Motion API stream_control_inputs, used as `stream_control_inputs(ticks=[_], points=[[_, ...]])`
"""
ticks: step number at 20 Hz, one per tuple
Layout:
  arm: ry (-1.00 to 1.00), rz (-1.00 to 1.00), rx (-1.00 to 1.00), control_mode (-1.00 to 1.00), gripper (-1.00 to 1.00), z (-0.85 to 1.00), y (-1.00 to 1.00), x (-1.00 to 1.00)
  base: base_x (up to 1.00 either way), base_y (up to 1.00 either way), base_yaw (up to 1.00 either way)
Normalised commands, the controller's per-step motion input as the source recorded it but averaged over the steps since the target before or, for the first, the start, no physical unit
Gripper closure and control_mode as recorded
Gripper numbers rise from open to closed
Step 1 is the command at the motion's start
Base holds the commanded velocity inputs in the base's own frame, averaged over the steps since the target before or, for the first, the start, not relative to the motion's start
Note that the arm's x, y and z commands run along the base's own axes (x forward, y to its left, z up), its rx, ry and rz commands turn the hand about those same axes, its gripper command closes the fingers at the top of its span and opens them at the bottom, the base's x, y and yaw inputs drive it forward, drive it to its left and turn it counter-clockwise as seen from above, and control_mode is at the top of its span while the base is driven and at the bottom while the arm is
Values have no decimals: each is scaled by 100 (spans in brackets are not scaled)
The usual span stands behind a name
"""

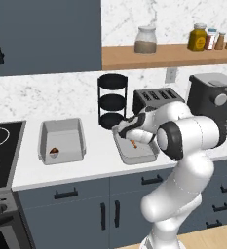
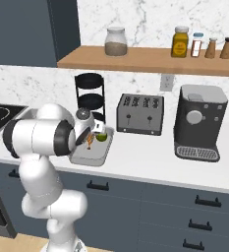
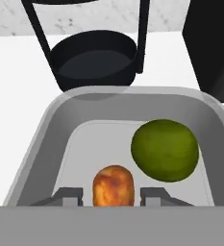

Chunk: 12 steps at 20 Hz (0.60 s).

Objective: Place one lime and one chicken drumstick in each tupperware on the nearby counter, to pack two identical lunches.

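My gripper [image 3: 111,194] hangs low inside the right tupperware [image 3: 41,144], a shallow grey tray on the white counter [image 1: 95,165]. A browned chicken drumstick [image 3: 113,185] stands between the fingertips [image 3: 68,194] with a thin gap on each side, so the jaws are slightly open around it. A green lime [image 3: 165,150] lies on the tray floor just beside it. In the left base view a second tupperware [image 1: 61,141], further left, holds another drumstick [image 1: 54,152]. The arm covers part of the right tupperware [image 1: 134,151] there.
A black three-tier rack [image 1: 113,99] stands right behind the right tray, with a dark toaster [image 1: 156,99] beside it and a coffee machine [image 1: 212,99] further right. A stove top [image 1: 3,146] lies at the left. A wooden shelf [image 1: 168,54] with jars runs above.
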Motion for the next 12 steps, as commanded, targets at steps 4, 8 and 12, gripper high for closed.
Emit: stream_control_inputs(ticks=[4,8,12], points=[[0,7,-6,-100,-100,0,0,99,0,0,0],[0,10,-8,-100,-100,12,0,40,0,0,0],[-6,6,-1,-100,-100,11,-10,-79,0,0,0]])
